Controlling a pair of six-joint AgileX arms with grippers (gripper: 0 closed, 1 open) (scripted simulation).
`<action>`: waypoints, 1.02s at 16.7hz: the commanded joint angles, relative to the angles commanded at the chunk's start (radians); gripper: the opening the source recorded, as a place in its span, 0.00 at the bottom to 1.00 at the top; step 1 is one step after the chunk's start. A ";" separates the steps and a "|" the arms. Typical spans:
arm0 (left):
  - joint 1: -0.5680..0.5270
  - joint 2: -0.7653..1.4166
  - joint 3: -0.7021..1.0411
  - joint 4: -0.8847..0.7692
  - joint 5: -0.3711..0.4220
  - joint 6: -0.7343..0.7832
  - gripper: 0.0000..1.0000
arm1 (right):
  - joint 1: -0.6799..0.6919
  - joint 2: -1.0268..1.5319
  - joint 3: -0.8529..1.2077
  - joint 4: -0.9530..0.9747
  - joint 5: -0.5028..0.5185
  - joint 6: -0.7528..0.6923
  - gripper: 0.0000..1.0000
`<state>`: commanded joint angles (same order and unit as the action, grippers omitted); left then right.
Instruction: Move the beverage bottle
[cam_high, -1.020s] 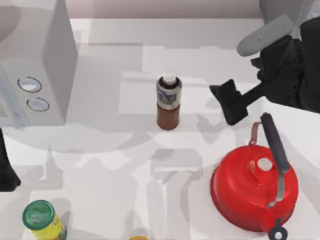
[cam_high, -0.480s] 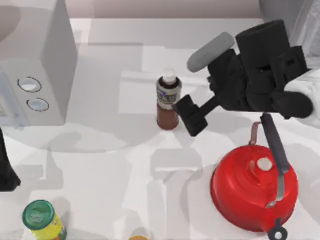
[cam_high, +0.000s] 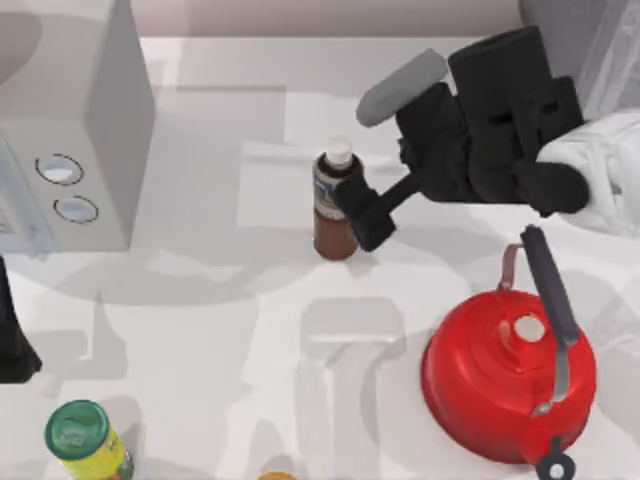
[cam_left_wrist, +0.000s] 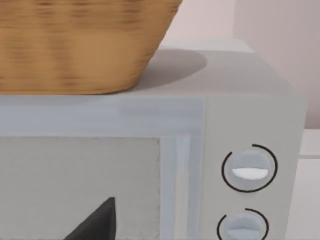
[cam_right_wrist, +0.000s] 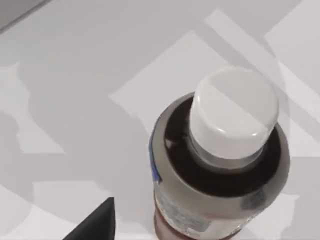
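Observation:
The beverage bottle (cam_high: 331, 203) stands upright near the table's middle: reddish-brown liquid, white cap, grey-blue label. My right gripper (cam_high: 352, 208) has come in from the right at label height and is open, with one dark finger overlapping the bottle's right side. The right wrist view looks down on the bottle (cam_right_wrist: 225, 150), which sits well aside from the one fingertip (cam_right_wrist: 95, 222) in sight. My left arm is parked at the left edge, where its gripper (cam_high: 12, 342) hangs. One of its fingertips (cam_left_wrist: 97, 222) sits far off centre in the left wrist view.
A grey microwave (cam_high: 70, 130) stands at the back left with a woven basket (cam_left_wrist: 75, 45) on top. A red kettle (cam_high: 510, 375) sits at the front right, close below my right arm. A yellow container with a green lid (cam_high: 80, 435) stands at the front left.
My right arm has swung leftwards from the table's right side until its fingers reached the bottle. The bottle has stayed put and my left arm has not moved.

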<state>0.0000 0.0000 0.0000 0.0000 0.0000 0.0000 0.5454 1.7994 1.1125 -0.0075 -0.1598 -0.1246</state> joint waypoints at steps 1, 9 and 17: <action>0.000 0.000 0.000 0.000 0.000 0.000 1.00 | -0.001 0.046 0.032 0.013 0.001 0.000 1.00; 0.000 0.000 0.000 0.000 0.000 0.000 1.00 | 0.052 0.268 0.134 0.125 0.035 0.027 1.00; 0.000 0.000 0.000 0.000 0.000 0.000 1.00 | 0.054 0.268 0.130 0.127 0.037 0.029 0.70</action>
<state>0.0000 0.0000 0.0000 0.0000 0.0000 0.0000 0.5997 2.0677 1.2427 0.1198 -0.1229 -0.0961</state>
